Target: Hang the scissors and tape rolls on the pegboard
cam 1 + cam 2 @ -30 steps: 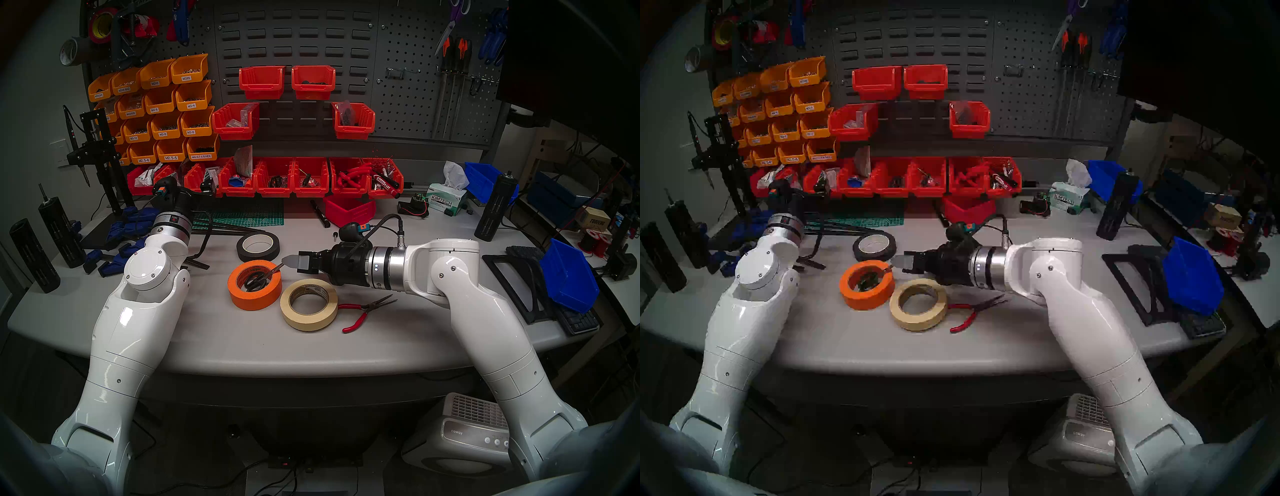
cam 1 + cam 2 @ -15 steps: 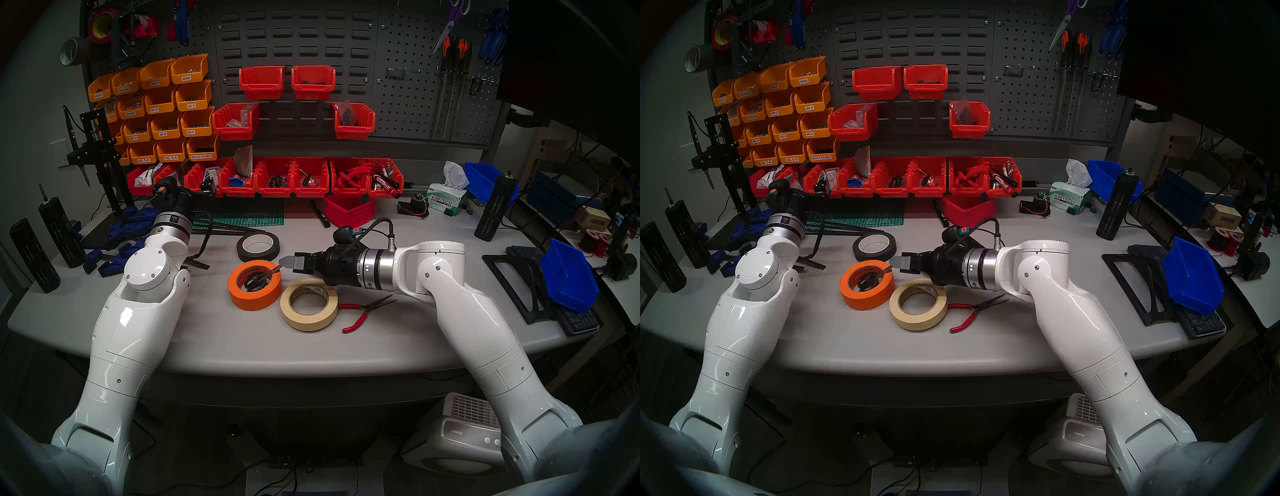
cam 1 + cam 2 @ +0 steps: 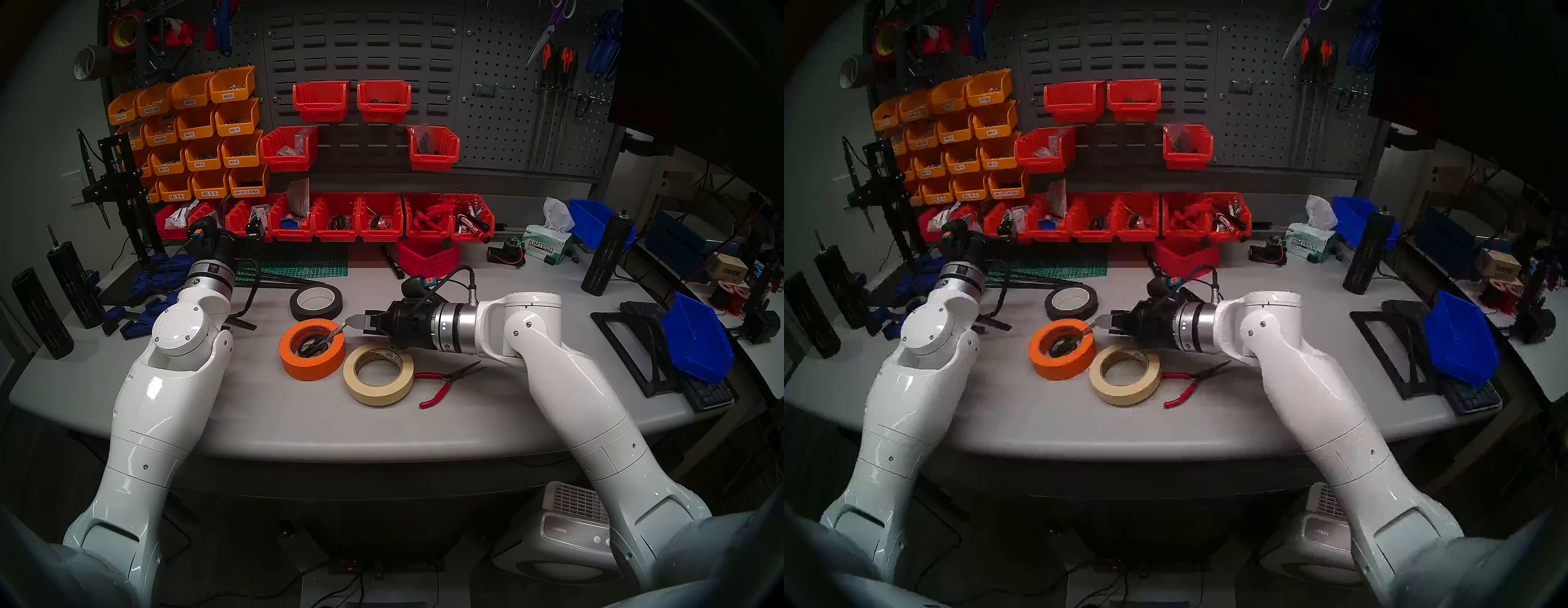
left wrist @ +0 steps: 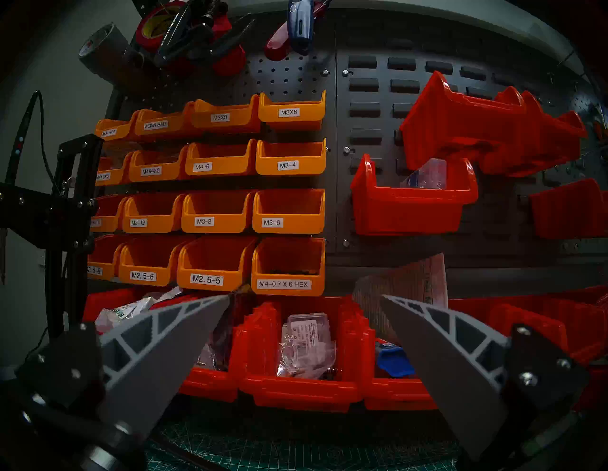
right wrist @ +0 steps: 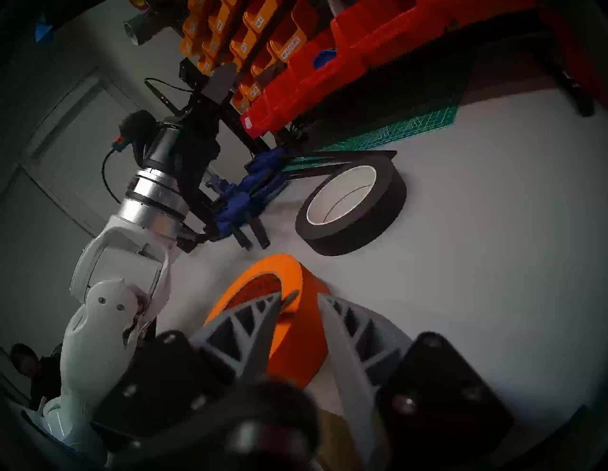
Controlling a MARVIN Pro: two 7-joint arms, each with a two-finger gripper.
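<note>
The black-handled scissors (image 3: pixel 314 344) lie inside the wide orange tape roll (image 3: pixel 297 365), and their blade tip (image 5: pixel 291 297) rests over its right rim. A cream tape roll (image 3: pixel 377 397) lies flat just right of the orange one. My right gripper (image 3: pixel 354 321) reaches in level from the right. Its fingertips are at the blade tip and the orange rim, and the jaws are partly closed with a gap still between them (image 5: pixel 301 296). My left gripper (image 4: pixel 306 296) is open and empty at the back left, facing the bins. The pegboard (image 3: pixel 500 127) stands at the back right, with a wire hook (image 3: pixel 488 87).
A black tape roll (image 3: pixel 316 302) lies behind the orange one. Red-handled pliers (image 3: pixel 445 382) lie right of the cream roll. Red bins (image 3: pixel 339 220) line the back, with one loose red bin (image 3: pixel 428 257) in front. Purple scissors (image 3: pixel 547 34) and screwdrivers (image 3: pixel 555 63) hang on the pegboard.
My right arm has slid left until its fingertips reach the scissors' blade tip, and its jaws have narrowed. The left arm, the rolls and the scissors have not moved.
</note>
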